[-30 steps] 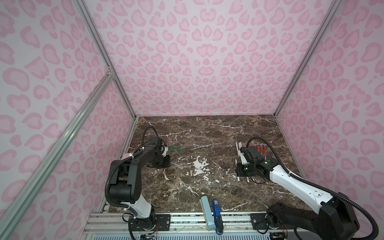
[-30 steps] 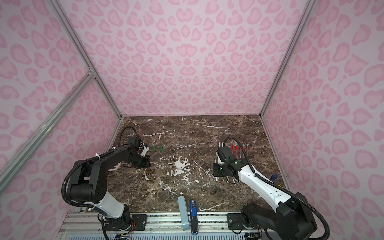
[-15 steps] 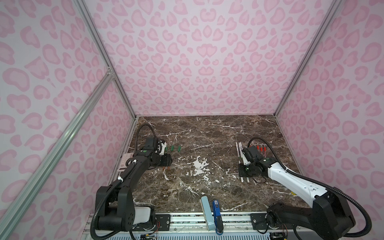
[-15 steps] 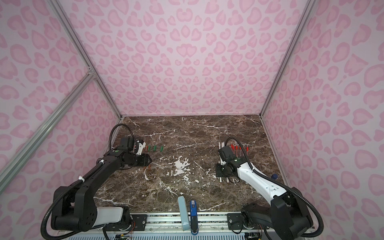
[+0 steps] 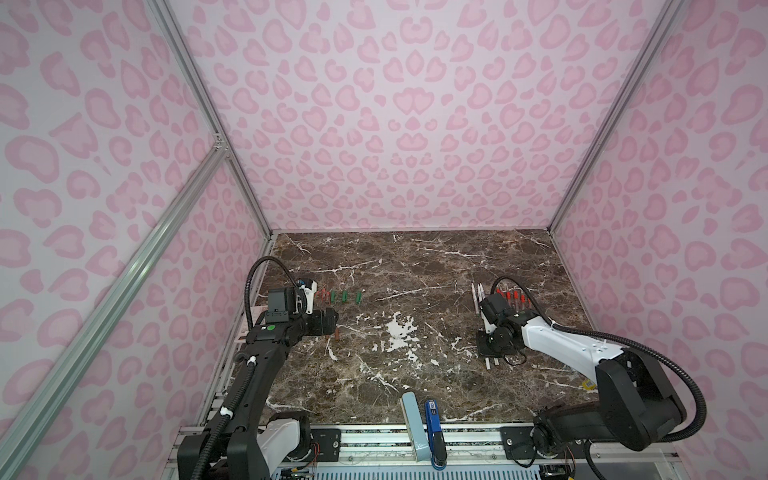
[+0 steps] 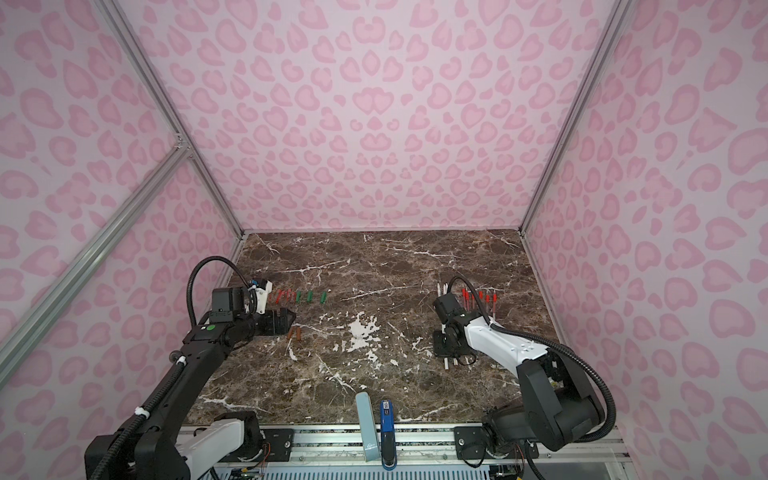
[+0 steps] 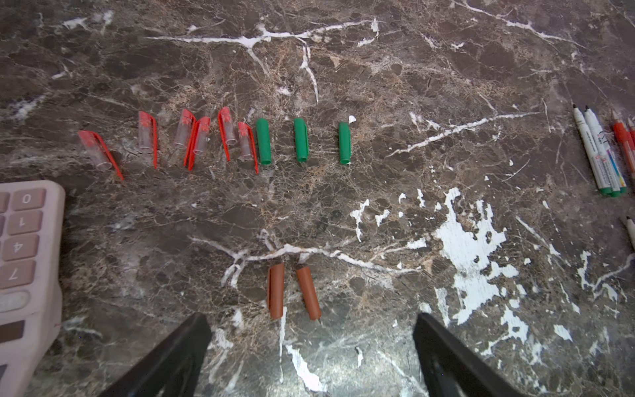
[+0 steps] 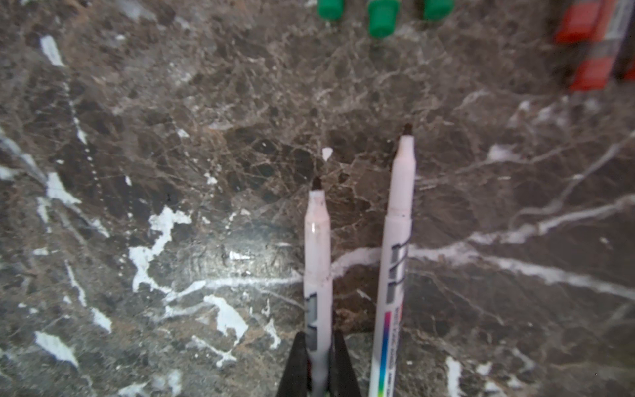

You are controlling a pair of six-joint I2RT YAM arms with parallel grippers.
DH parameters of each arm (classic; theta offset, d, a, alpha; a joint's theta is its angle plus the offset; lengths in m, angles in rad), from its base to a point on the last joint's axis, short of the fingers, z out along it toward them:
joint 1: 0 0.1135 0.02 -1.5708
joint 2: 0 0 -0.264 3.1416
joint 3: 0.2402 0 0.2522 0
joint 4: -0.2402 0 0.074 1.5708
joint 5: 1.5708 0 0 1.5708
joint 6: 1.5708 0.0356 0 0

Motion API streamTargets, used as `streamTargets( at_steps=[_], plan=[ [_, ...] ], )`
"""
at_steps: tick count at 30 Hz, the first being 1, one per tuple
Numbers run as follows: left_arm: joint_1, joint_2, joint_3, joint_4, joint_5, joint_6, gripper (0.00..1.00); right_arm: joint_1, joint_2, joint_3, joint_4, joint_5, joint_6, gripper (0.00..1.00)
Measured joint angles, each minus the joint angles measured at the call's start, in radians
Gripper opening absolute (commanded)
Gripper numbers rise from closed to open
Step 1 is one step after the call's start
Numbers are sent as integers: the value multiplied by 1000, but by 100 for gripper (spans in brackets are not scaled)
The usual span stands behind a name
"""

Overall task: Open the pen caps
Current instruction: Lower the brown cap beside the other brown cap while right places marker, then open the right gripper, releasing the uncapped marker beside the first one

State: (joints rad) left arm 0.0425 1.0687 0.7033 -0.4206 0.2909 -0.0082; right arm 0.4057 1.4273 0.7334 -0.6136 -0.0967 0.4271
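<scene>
Two brown-orange pen caps (image 7: 276, 291) lie side by side on the marble, just ahead of my open left gripper (image 7: 310, 323), which holds nothing. In both top views this gripper (image 5: 332, 322) hovers by the brown caps (image 6: 294, 333). Farther off lie several red caps (image 7: 147, 135) and three green caps (image 7: 301, 139) in a row. My right gripper (image 8: 319, 335) is shut on an uncapped white marker pen (image 8: 318, 240), with a second uncapped marker (image 8: 398, 240) lying beside it. More white markers (image 5: 478, 297) and red pens (image 5: 513, 297) lie behind the right gripper (image 5: 488, 345).
A pink calculator (image 7: 24, 275) sits by the left wall near the caps. A pale blue bar (image 5: 411, 419) and a blue stapler-like object (image 5: 432, 424) rest at the front edge. Pink walls close in three sides.
My left gripper's jaws have opened wide, and the left arm's elbow has dropped low. The right gripper has stayed shut on its marker, nearly in place.
</scene>
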Motion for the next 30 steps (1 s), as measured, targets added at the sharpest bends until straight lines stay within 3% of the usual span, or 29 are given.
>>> streamTargets(
  at_steps=[12, 25, 28, 30],
  plan=[
    [21, -15, 6, 15, 0, 0, 98, -6, 53, 20, 20, 22, -12, 18],
    [26, -14, 120, -28, -39, 0, 98, -6, -77, 90, -42, 25, -14, 29],
    [27, -16, 163, -31, -67, 9, 98, -7, -152, 118, -57, 31, -24, 39],
    [27, -19, 164, -17, -75, 27, 98, -13, -199, 129, -56, 44, -32, 60]
  ],
)
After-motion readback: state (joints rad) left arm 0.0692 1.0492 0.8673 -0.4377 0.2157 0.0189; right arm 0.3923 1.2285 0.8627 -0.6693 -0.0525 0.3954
